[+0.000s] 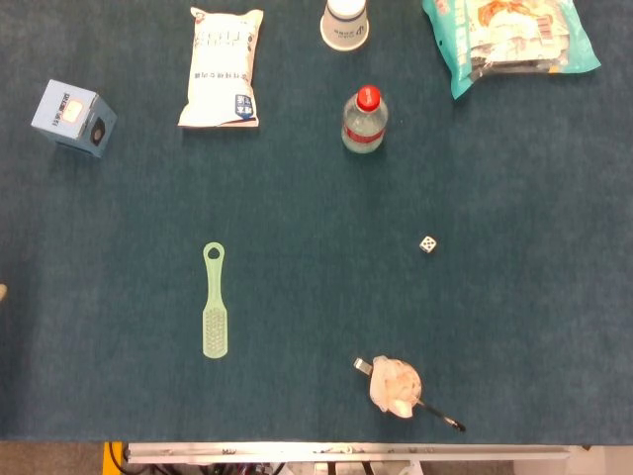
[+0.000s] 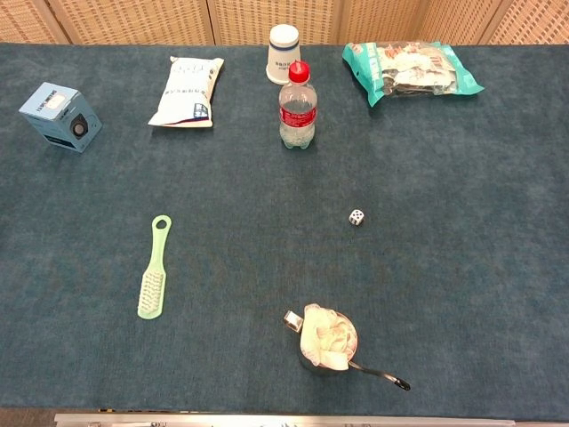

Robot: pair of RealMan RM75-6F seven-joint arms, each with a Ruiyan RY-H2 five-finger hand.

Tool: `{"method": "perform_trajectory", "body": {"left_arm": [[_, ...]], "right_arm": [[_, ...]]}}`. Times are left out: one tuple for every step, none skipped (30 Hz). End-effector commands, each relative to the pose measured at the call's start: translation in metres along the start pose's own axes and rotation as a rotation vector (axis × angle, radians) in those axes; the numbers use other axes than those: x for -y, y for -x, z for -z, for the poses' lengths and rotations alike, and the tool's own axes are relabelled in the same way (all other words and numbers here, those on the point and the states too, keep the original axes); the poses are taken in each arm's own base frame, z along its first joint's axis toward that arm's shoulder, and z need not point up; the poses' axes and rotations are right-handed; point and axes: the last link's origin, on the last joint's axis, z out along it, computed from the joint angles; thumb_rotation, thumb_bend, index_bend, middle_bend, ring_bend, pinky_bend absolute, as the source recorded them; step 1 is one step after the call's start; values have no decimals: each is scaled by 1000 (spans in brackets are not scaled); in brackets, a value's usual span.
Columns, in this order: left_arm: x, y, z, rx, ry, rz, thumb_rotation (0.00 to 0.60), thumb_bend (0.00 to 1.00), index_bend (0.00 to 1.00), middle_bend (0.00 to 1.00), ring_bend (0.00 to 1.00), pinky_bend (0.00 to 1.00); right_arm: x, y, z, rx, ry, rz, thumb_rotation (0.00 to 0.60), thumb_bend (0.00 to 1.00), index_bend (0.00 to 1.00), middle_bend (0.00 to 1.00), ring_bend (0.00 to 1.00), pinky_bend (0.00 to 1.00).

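A pale sliver, seemingly a fingertip of my left hand (image 1: 2, 293), shows at the left edge of the head view; too little is visible to tell how the fingers lie. The chest view shows no hand, and my right hand is out of both views. To the right of that sliver lies a green brush (image 1: 214, 301) (image 2: 154, 267), flat on the blue cloth. A red-capped clear bottle (image 1: 364, 121) (image 2: 297, 107) stands upright at the back. A small white die (image 1: 427, 244) (image 2: 356, 217) sits right of centre. Near the front edge a metal strainer with crumpled tissue (image 1: 396, 386) (image 2: 325, 338) rests on the cloth.
At the back: a blue box (image 1: 72, 116) (image 2: 60, 116) on the left, a white snack bag (image 1: 222, 67) (image 2: 188, 91), an upturned paper cup (image 1: 344, 24) (image 2: 284, 53), and a teal snack bag (image 1: 506, 40) (image 2: 409, 69) on the right. The table's front edge (image 1: 336, 452) runs along the bottom.
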Motion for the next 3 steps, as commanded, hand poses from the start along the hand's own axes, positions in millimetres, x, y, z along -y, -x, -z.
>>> {"method": "perform_trajectory", "body": {"left_arm": [[1, 1, -1, 5, -4, 0, 600, 0, 454, 369, 299, 560], [1, 1, 0, 8, -4, -2, 600, 0, 454, 369, 299, 560], [1, 1, 0, 8, -4, -2, 600, 0, 454, 369, 299, 560]], "right_arm": [[-3, -1, -1, 4, 5, -13, 600, 382, 383, 486, 404, 537], [-3, -1, -1, 7, 4, -16, 600, 382, 383, 486, 404, 537], [-3, -1, 0, 9, 3, -17, 600, 382, 383, 486, 404, 537]]}}
